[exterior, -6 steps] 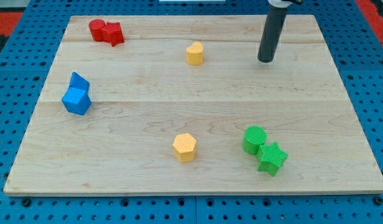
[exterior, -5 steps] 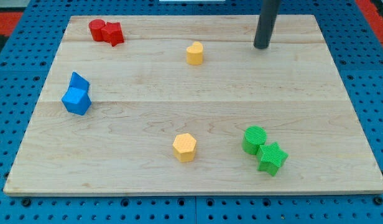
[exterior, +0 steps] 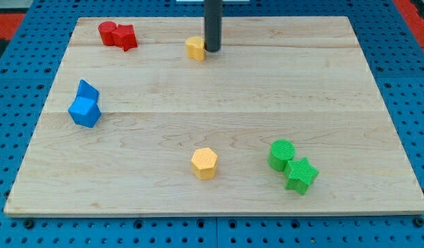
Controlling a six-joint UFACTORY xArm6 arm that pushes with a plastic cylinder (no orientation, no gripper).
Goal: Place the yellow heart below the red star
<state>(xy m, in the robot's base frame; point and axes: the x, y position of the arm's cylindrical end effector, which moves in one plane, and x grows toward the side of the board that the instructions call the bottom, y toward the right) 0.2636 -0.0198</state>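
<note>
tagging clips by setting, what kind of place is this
Probably a robotics lab bench: a wooden board lies on a blue perforated base, with small coloured blocks like the yellow heart and red star, and my tip touching the heart's right side.

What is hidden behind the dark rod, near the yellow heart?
My tip touches the right side of the yellow heart. The rod covers the heart's right edge and a strip of the wooden board; nothing else shows there.
</note>
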